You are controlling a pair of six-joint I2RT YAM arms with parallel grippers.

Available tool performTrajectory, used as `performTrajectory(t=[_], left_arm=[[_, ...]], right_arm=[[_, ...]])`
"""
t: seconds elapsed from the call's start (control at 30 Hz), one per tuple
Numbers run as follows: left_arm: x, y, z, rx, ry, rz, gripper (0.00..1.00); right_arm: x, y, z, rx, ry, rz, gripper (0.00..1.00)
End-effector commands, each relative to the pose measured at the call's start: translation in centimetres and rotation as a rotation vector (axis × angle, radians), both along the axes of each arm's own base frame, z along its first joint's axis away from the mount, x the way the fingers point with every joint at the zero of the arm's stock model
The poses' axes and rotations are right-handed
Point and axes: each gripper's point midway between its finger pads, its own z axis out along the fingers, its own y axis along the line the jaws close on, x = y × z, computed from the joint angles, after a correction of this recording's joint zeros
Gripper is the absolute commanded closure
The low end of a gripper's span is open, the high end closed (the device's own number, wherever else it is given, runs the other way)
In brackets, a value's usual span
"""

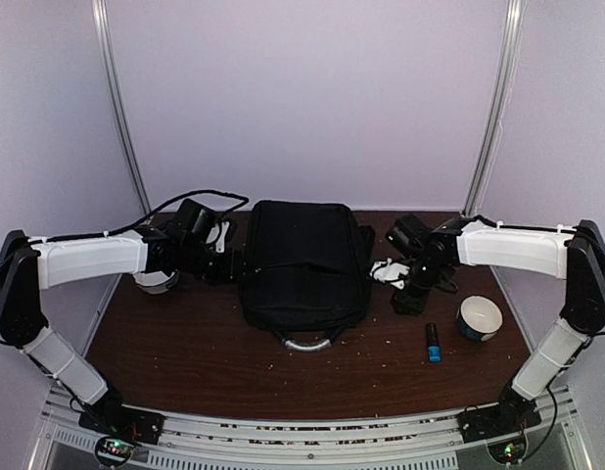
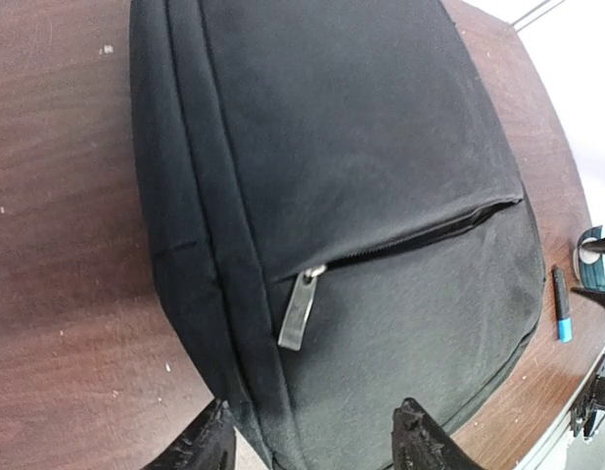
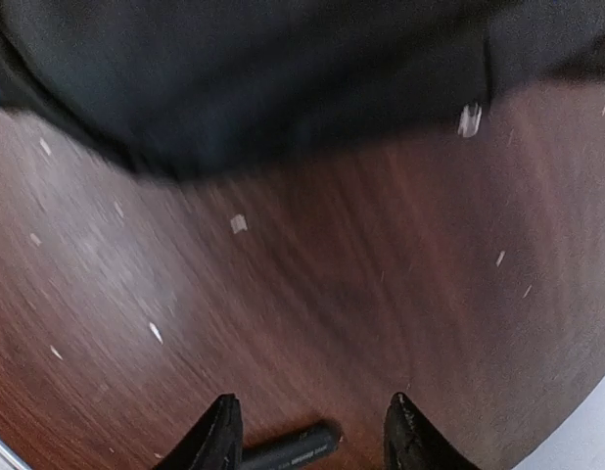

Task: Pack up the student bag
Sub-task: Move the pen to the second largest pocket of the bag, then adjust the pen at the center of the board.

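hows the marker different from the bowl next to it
The marker is slim and black with a blue end; the bowl is round, white inside and teal outside. The marker lies flat on the table; the bowl stands open side up. Both sit right of the student bag, outside it.

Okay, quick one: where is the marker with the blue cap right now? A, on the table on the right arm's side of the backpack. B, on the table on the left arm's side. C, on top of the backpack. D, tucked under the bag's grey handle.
A: the top view shows the blue-capped marker lying on the table on the right arm's side of the student bag, next to the round teal container.
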Motion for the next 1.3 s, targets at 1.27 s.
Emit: performTrajectory(t=[1.27], left_arm=[[1.2, -0.3, 1.7, 0.002, -0.064, -0.016, 0.43]], right_arm=[[-5.6, -3.9, -7.1, -0.224, 0.443, 0.002, 0.31]])
